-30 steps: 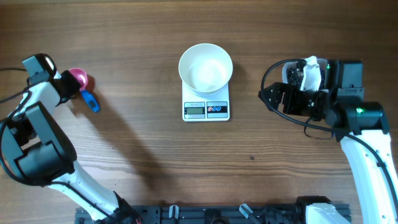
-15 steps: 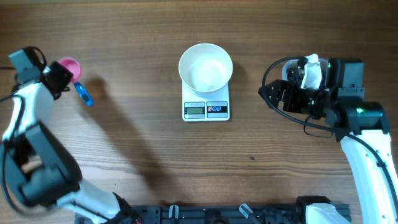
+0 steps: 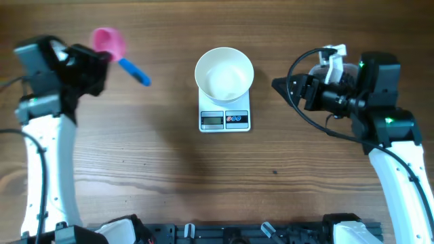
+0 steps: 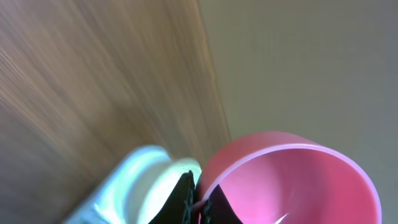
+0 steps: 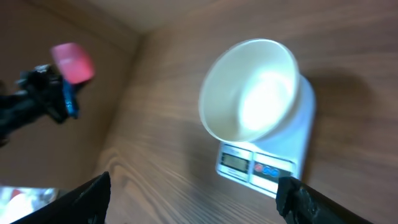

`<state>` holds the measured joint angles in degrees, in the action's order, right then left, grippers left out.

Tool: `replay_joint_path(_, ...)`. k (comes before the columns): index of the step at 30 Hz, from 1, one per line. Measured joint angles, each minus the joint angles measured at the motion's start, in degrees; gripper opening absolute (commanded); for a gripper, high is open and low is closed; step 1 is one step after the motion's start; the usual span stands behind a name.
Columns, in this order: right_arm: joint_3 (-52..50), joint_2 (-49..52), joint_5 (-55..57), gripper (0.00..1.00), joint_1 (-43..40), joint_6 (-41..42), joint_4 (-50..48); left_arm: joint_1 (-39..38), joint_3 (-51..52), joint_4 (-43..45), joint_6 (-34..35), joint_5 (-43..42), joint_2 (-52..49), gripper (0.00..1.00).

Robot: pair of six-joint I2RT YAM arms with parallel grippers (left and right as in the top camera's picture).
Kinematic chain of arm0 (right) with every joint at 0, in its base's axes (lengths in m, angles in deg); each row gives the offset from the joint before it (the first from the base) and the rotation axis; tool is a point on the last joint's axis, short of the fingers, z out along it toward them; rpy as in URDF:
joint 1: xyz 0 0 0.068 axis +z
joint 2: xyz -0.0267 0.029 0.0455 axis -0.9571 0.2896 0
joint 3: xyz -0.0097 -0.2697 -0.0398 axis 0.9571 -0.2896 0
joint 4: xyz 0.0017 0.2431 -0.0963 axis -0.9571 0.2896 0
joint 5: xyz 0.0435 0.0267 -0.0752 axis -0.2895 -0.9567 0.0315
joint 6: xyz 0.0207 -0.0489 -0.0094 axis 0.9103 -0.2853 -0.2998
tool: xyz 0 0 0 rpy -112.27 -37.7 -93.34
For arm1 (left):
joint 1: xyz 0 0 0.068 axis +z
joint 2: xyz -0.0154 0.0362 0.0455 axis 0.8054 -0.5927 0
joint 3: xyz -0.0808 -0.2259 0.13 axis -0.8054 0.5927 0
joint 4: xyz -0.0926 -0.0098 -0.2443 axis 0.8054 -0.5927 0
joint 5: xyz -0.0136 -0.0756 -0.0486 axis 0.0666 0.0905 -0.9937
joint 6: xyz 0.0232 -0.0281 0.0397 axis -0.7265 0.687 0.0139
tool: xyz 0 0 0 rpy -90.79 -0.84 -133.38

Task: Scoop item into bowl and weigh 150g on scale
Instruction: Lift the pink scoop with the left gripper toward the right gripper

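Observation:
The white bowl (image 3: 224, 74) stands on the white scale (image 3: 224, 119) at the table's middle, and nothing lies inside it. Both also show in the right wrist view, the bowl (image 5: 252, 90) above the scale (image 5: 267, 165). My left gripper (image 3: 102, 62) is shut on a pink scoop (image 3: 110, 42) with a blue handle (image 3: 135, 72), held up left of the bowl. The left wrist view shows its fingers (image 4: 185, 198) pinching the scoop's rim (image 4: 292, 180). My right gripper (image 3: 281, 87) is open and holds nothing, just right of the bowl. The item is out of view.
A pale object (image 3: 332, 59) shows partly under the right arm at the far right. Brown wooden table (image 3: 169, 176) surrounds the scale. The table's far edge (image 4: 214, 93) shows in the left wrist view.
My left arm has swung up and to the right, carrying the scoop toward the bowl. My right arm has turned left toward the scale, and its jaws have narrowed slightly.

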<state>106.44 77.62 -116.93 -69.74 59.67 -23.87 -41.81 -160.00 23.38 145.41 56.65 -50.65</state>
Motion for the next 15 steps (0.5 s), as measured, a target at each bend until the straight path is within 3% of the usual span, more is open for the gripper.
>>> replay_joint_path(9, 0.1, 0.0, -0.3, 0.82, 8.0, 5.4, -8.7, -19.1, 0.0, -4.7, 25.6, 8.7, 0.0, 0.04)
replay_joint_path(15, 0.1, 0.0, 4.8, 0.68, 14.7, 7.4, -11.5, -27.1, 0.0, -5.4, 34.3, 13.4, 0.0, 0.04)
